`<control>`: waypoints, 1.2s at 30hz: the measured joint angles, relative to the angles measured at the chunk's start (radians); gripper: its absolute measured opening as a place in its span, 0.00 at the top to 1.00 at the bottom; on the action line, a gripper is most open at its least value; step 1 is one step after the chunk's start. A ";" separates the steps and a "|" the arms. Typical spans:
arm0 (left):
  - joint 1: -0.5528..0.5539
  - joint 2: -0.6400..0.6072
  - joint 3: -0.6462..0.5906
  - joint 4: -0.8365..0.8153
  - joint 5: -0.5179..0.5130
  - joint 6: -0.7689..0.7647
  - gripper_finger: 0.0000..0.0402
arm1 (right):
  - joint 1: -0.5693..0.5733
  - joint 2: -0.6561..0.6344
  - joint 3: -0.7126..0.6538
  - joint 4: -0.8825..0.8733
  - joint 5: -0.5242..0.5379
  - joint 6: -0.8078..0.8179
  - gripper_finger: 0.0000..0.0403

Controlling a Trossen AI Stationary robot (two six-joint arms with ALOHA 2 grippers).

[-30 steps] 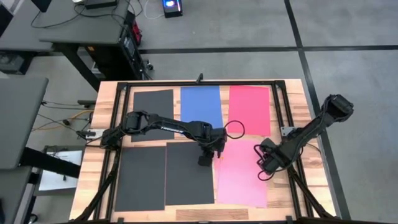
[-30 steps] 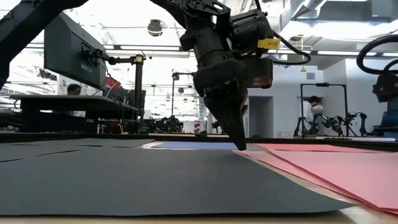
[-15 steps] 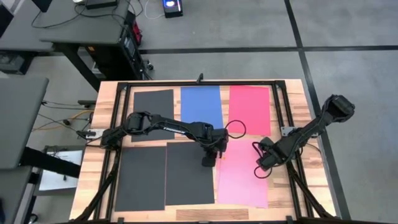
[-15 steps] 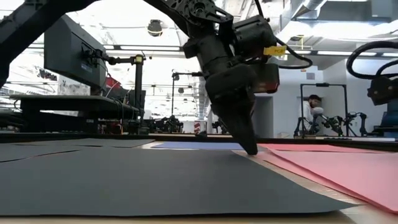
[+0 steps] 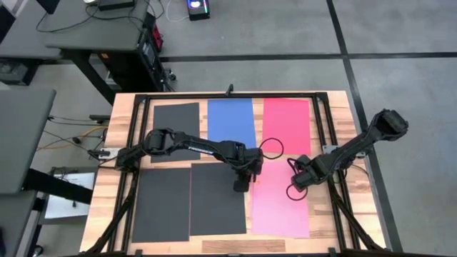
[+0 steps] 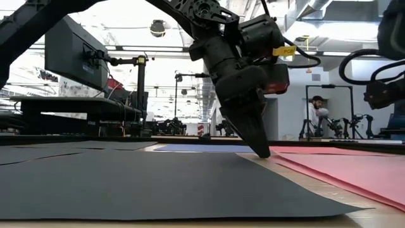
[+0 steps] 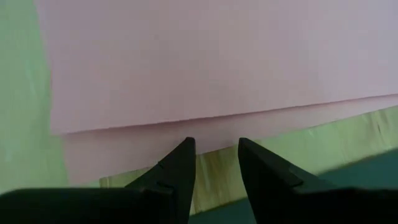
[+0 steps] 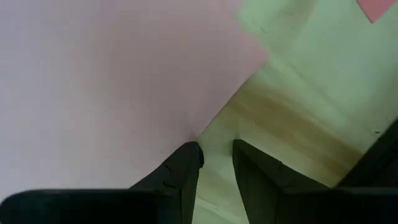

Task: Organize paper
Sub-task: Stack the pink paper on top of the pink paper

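Sheets of paper lie flat on the wooden table: dark grey (image 5: 175,121), blue (image 5: 230,121) and red (image 5: 285,125) along the far side, two dark sheets (image 5: 162,203) (image 5: 218,200) near. Two pink sheets (image 5: 278,203) lie stacked at the near right, the lower one (image 7: 124,155) peeking out. My left gripper (image 5: 241,185) (image 7: 216,144) stands slightly open at the pink stack's left edge, tips down on the table. My right gripper (image 5: 294,184) (image 8: 216,146), also slightly open, stands over the stack's right edge near its far corner. My left gripper sets its fingertips (image 6: 262,152) down at the lower pink sheet's left edge (image 7: 186,138), slanting down from the table's left. Nothing lies between the fingers; bare wood shows in the gap. The sheet stays flat on the table. My right gripper has one fingertip (image 8: 193,149) at the pink sheet's right edge (image 8: 205,127); I cannot tell whether it touches.
A black frame rail (image 5: 228,95) runs round the table top. Bare wood (image 5: 335,128) shows to the right of the red and pink sheets. Other benches, monitors and a person (image 6: 318,114) are in the room beyond the far edge.
My left gripper has sunk and gone a little toward the table's right edge, and the pink stack's left edge has slid right with it, away from the dark sheet. My right gripper has moved slightly toward the far edge along the stack's right side.
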 joint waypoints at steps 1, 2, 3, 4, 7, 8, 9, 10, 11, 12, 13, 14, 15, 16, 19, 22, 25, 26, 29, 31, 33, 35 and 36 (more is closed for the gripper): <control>0.000 0.000 0.000 0.004 0.000 0.000 0.73 | -0.003 0.000 0.000 0.001 0.003 0.000 0.77; 0.000 0.000 0.000 0.007 0.000 -0.001 0.73 | -0.006 0.000 0.000 0.001 0.005 -0.001 0.77; -0.001 0.000 -0.001 0.012 0.000 -0.001 0.73 | -0.008 0.000 0.000 0.002 0.007 -0.001 0.77; -0.001 0.000 -0.001 0.016 0.000 -0.001 0.73 | -0.011 0.000 0.000 0.002 0.009 -0.002 0.77; -0.001 0.000 -0.001 0.023 0.004 -0.001 0.73 | -0.012 0.000 0.000 0.005 0.020 -0.006 0.77; -0.001 0.000 -0.001 0.024 0.009 -0.002 0.73 | -0.012 0.000 0.000 0.006 0.023 -0.008 0.77; 0.000 0.000 -0.001 0.025 0.014 -0.002 0.73 | -0.012 0.001 0.003 0.005 0.028 -0.008 0.77; 0.000 0.000 -0.002 0.025 0.016 -0.002 0.73 | -0.012 0.002 0.006 0.005 0.030 -0.011 0.77; 0.000 0.000 -0.002 0.025 0.015 -0.002 0.73 | -0.012 0.002 0.010 0.006 0.034 -0.014 0.77; 0.000 0.000 -0.002 0.025 0.015 -0.002 0.73 | -0.012 0.002 0.014 0.006 0.038 -0.017 0.77; 0.000 0.000 -0.002 0.025 0.015 -0.003 0.73 | -0.012 0.002 0.016 0.006 0.042 -0.020 0.77; 0.000 0.000 -0.002 0.025 0.015 -0.004 0.73 | -0.012 0.002 0.018 0.005 0.044 -0.021 0.77; -0.001 -0.003 -0.002 0.025 0.015 -0.005 0.73 | -0.012 0.002 0.019 0.005 0.047 -0.022 0.77; 0.000 -0.007 -0.002 0.025 0.015 -0.006 0.73 | -0.012 0.002 0.019 0.005 0.050 -0.021 0.77; -0.001 -0.017 -0.001 0.021 0.012 -0.013 0.73 | -0.012 0.002 0.020 -0.002 0.053 -0.020 0.78; -0.001 -0.028 -0.002 0.013 0.008 -0.016 0.73 | -0.012 0.002 0.020 -0.009 0.055 -0.019 0.78; -0.001 -0.044 -0.004 -0.005 -0.009 -0.017 0.73 | -0.012 0.002 0.020 -0.014 0.058 -0.019 0.78; -0.001 -0.053 -0.005 -0.013 -0.019 -0.017 0.73 | -0.012 0.002 0.021 -0.016 0.058 -0.019 0.78; -0.001 -0.060 -0.005 -0.029 -0.041 -0.017 0.73 | -0.013 0.002 0.024 -0.020 0.060 -0.019 0.78; -0.001 -0.060 -0.005 -0.045 -0.043 -0.021 0.73 | -0.013 0.002 0.024 -0.023 0.065 -0.019 0.78; -0.001 -0.061 -0.005 -0.047 -0.044 -0.021 0.73 | -0.013 0.002 0.024 -0.025 0.066 -0.019 0.78; -0.004 -0.062 -0.005 -0.050 -0.044 -0.024 0.73 | -0.013 0.002 0.024 -0.026 0.067 -0.019 0.78; -0.006 -0.062 -0.005 -0.047 -0.043 -0.024 0.73 | -0.013 0.002 0.024 -0.026 0.067 -0.019 0.78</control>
